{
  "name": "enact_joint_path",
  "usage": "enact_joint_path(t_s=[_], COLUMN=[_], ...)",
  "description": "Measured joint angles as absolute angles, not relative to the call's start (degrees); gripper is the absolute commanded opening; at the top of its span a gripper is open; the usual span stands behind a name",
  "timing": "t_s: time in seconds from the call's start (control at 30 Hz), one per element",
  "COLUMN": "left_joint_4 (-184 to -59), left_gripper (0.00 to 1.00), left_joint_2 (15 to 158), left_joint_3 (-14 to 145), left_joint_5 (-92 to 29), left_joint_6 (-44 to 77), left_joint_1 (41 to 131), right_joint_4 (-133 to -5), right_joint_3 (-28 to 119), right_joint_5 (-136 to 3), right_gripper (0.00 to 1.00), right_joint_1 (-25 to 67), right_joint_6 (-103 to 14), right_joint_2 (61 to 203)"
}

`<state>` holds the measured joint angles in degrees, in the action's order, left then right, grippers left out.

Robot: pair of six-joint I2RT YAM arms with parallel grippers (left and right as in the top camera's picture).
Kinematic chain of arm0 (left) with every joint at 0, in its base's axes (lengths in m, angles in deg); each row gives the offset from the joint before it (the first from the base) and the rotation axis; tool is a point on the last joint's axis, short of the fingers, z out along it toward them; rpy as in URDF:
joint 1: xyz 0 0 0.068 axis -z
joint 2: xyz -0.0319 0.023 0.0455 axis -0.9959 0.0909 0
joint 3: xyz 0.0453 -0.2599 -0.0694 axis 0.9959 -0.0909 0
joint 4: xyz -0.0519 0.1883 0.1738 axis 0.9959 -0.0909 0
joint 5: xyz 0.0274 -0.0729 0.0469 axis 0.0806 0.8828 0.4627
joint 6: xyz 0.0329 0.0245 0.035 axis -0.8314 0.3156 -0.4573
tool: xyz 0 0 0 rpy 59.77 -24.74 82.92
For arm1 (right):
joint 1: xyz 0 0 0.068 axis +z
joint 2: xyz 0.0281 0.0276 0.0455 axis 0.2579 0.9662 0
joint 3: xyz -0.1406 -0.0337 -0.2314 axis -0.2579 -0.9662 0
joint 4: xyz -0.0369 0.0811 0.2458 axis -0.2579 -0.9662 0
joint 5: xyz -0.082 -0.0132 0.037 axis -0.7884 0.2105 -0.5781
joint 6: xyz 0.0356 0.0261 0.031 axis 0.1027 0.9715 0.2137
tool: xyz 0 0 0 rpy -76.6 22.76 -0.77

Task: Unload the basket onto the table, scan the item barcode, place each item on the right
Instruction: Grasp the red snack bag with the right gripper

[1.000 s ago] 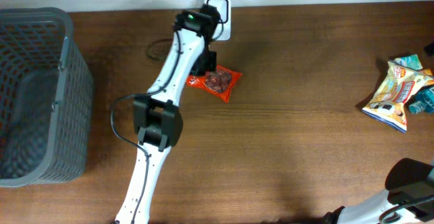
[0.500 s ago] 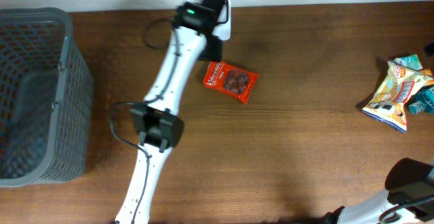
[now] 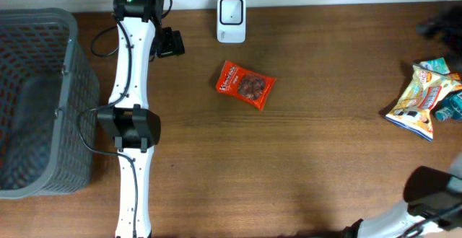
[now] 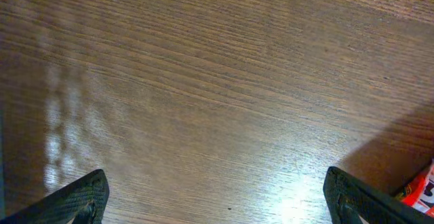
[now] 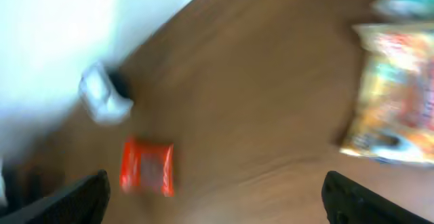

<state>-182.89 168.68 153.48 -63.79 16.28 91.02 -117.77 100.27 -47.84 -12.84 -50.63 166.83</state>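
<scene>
Container: one grey plastic lattice basket (image 3: 68, 65) at the table's left end, its grid floor showing through the open top. Task item: a red, glossy, rectangular snack packet (image 3: 246, 85) with white lettering and dark round pieces printed on it, lying flat and askew on the brown wood-grain table (image 3: 325, 159), near the white rounded scanner (image 3: 231, 9). My left gripper (image 4: 217, 203) and my right gripper (image 5: 213, 200) are both spread wide, holding nothing; a crinkled yellow packet (image 3: 422, 97) lies far right.
</scene>
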Motion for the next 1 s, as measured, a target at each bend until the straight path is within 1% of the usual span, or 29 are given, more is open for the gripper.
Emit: enact_joint_path(t_s=[0.07, 0.13, 0.23, 0.33, 0.37, 0.43, 0.5, 0.6, 0.8, 0.87, 1.0], left_joint_4=[-182.9, -182.9, -182.9, -182.9, -182.9, -182.9, -182.9, -182.9, -182.9, -182.9, -182.9], left_gripper=[0.99, 0.99, 0.99, 0.99, 0.99, 0.99, 0.99, 0.99, 0.99, 0.99, 0.99], left_joint_2=[168.7, 168.7, 168.7, 168.7, 168.7, 168.7, 168.7, 168.7, 168.7, 168.7, 168.7], left_joint_3=[153.5, 153.4, 153.4, 153.4, 153.4, 153.4, 153.4, 153.4, 153.4, 153.4, 153.4], left_joint_5=[-63.7, -63.6, -63.6, -63.6, -63.6, -63.6, -63.6, -63.6, -63.6, -63.6, -63.6], left_joint_6=[16.3, 16.3, 16.3, 16.3, 16.3, 16.3, 16.3, 16.3, 16.3, 16.3, 16.3], left_joint_1=[91.0, 91.0, 91.0, 91.1, 91.1, 91.1, 91.1, 91.1, 91.1, 91.1, 91.1], right_joint_4=[-117.4, -112.4, -110.5, -110.3, -109.2, -107.1, -104.1, -101.1, -97.3, -94.5, -93.1], right_joint_3=[98.2, 96.8, 96.1, 95.0, 94.6, 93.7, 93.4, 93.2, 93.1, 92.8, 91.5], right_joint_5=[-46.5, -49.3, -50.6, -51.0, -52.5, -55.8, -60.9, -66.0, -68.6, -70.3, -71.4], right_gripper=[0.98, 0.98, 0.98, 0.98, 0.98, 0.98, 0.98, 0.98, 0.99, 0.98, 0.99], right_joint_1=[-1.4, 7.7, 16.3, 23.8, 28.0, 31.9, 35.8, 39.0, 39.4, 39.4, 39.4], right_joint_6=[-63.4, -69.9, -76.6, -90.5, -97.7, -101.9, -104.5, -104.7, -103.9, -101.6, -99.0], right_joint_2=[168.2, 171.0, 175.2, 180.5, 185.6, 191.0, 196.2, 198.9, 199.9, 200.4, 200.5])
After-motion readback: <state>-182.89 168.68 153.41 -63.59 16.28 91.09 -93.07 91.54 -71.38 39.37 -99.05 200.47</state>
